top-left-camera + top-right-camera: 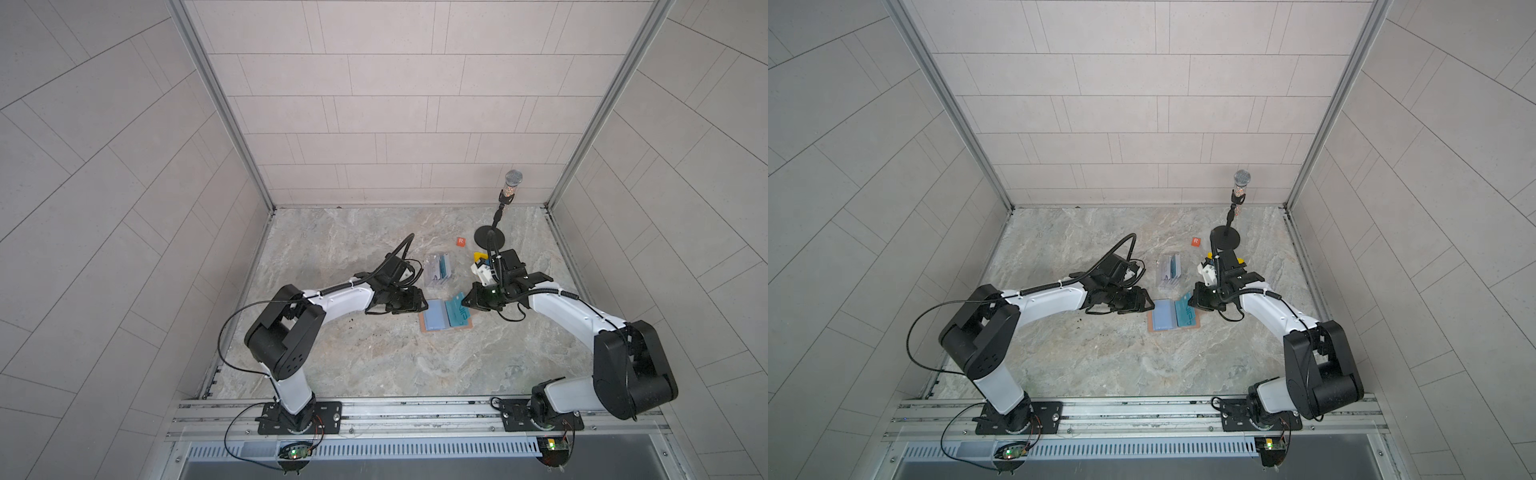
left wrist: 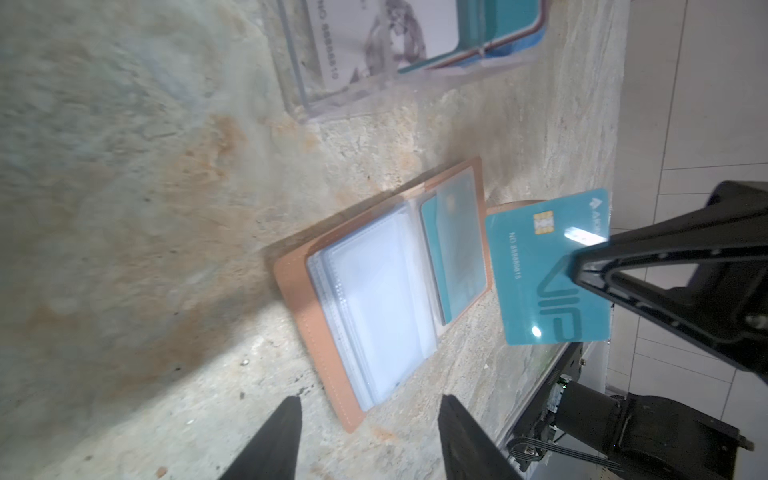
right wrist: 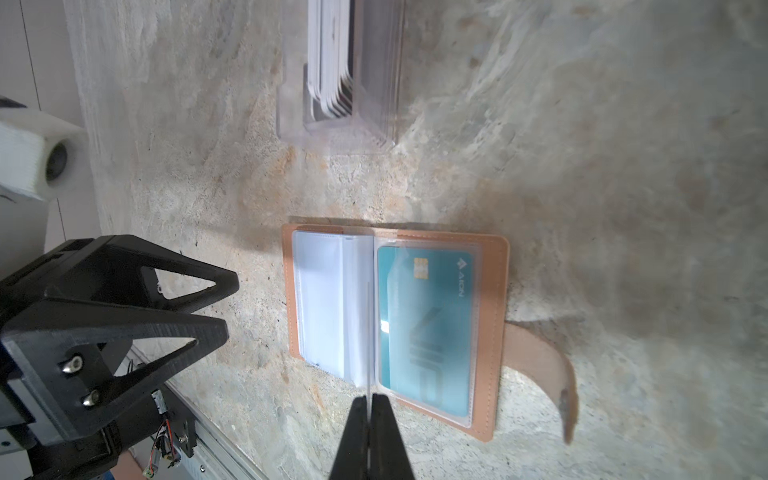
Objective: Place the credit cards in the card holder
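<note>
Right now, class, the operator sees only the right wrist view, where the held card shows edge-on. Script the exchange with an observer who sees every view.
Operator: Which card is my right hand pinching?
Observer: A teal card marked VIP; the left wrist view shows its face.
Operator: Is it inside the card holder yet?
Observer: No. The left wrist view shows its outline clear of the sleeves.
</note>
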Motion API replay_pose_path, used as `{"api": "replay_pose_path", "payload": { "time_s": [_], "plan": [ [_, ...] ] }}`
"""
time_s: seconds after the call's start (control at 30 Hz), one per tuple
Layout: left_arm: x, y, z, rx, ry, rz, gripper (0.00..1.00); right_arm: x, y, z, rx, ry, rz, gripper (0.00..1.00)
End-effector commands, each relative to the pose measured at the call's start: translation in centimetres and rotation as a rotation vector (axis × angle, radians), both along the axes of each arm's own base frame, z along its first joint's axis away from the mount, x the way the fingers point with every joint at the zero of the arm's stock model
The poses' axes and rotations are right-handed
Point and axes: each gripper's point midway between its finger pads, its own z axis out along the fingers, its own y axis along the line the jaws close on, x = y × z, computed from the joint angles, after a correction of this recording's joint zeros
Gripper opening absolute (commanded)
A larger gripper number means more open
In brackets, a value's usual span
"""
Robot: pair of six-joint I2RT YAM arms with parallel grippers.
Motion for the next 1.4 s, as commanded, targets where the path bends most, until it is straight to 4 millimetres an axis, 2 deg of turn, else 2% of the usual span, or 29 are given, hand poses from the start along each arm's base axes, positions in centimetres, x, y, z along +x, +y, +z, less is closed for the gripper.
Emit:
{"api": "replay_pose_path", "payload": {
  "time_s": [0.0,0.43,0.87,1.37],
  "plan": [
    [0.5,-0.5,-0.4,-0.03,0.002,0.02,0.59,0.6,0.8,0.6,0.053,-0.044,0.013,0.0],
    [-0.3,0.3,-3.3,0.05,0.053,0.031,0.59,0.6,1.4,-1.6,0.09,-0.01,0.025,0.0],
    [-1.0,0.4,-4.9,0.078,0.083,0.01,0.58,0.2,2.4,-3.1,0.105,0.022,0.062,0.0],
    [-1.4,0.5,-6.4,0.101,0.116,0.006,0.51,0.1,2.7,-4.3,0.117,0.04,0.072,0.0]
  ]
}}
